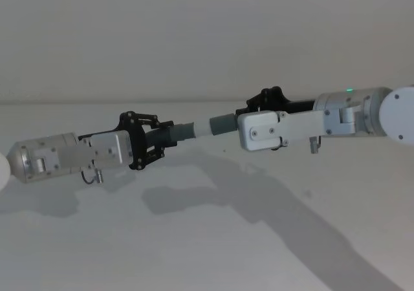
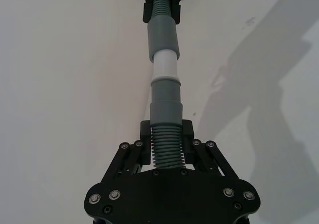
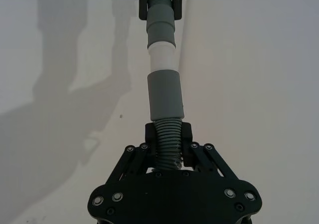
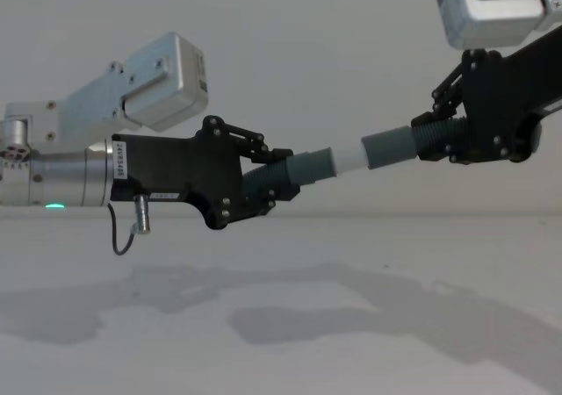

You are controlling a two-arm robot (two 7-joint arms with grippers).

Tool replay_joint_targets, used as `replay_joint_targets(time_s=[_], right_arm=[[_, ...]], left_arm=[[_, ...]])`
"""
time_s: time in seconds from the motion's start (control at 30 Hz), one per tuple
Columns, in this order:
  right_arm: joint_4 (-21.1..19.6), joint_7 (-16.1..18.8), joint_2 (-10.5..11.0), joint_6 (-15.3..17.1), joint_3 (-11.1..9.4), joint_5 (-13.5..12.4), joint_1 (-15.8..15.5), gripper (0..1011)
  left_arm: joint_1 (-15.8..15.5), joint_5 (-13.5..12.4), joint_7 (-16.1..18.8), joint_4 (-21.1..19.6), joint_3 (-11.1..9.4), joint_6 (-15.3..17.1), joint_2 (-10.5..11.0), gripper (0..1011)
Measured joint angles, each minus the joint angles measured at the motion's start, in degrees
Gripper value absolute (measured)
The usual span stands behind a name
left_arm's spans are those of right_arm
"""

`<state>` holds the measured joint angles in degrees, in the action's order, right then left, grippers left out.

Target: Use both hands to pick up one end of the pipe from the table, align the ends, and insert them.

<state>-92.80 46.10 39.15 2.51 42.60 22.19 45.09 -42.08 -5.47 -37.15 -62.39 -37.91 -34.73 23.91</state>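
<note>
Both pipe pieces are held in the air above the white table (image 1: 207,246), end to end in one line. My left gripper (image 1: 163,138) (image 4: 277,180) (image 2: 167,140) is shut on the ribbed part of the left pipe piece (image 1: 182,133) (image 2: 166,107). That piece ends in a white tip (image 1: 202,127) (image 2: 165,67) (image 3: 162,57). My right gripper (image 1: 253,110) (image 4: 439,145) (image 3: 168,140) is shut on the ribbed part of the right pipe piece (image 1: 224,123) (image 3: 165,94). The white tip meets the right piece's grey socket end (image 4: 391,147), and a short band of white shows between the grey collars.
Shadows of both arms fall on the table beneath them. A pale grey wall (image 1: 207,39) stands behind. A loose cable loop (image 4: 123,233) hangs under my left wrist.
</note>
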Motion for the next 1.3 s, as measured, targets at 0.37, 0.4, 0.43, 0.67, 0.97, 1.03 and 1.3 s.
replay_joint_targets(time_s=[0.37, 0.4, 0.43, 0.67, 0.97, 1.03, 1.3], right_arm=[[-0.32, 0.63, -0.26, 0.48, 0.06, -0.03, 0.22, 253], [-0.35, 0.74, -0.34, 0.4, 0.12, -0.12, 0.31, 253], [-0.34, 0.8, -0.36, 0.36, 0.14, -0.17, 0.35, 253], [-0.47, 1.0, -0.47, 0.14, 0.32, -0.7, 0.67, 255], [-0.62, 1.05, -0.51, 0.17, 0.46, -1.07, 0.87, 253], [-0.65, 1.07, -0.53, 0.19, 0.48, -1.18, 0.91, 255], [-0.69, 1.09, -0.54, 0.24, 0.52, -1.31, 0.99, 253]], left_arm=[[0.0, 0.0, 0.0, 0.0, 0.0, 0.0, -0.01, 320], [0.0, 0.0, 0.0, 0.0, 0.0, 0.0, -0.02, 320], [0.0, 0.0, 0.0, 0.0, 0.0, 0.0, -0.01, 320], [0.0, 0.0, 0.0, 0.0, 0.0, 0.0, 0.0, 320], [0.0, 0.0, 0.0, 0.0, 0.01, 0.0, 0.0, 320], [0.0, 0.0, 0.0, 0.0, 0.01, 0.0, 0.0, 320], [0.0, 0.0, 0.0, 0.0, 0.01, 0.0, 0.0, 320]])
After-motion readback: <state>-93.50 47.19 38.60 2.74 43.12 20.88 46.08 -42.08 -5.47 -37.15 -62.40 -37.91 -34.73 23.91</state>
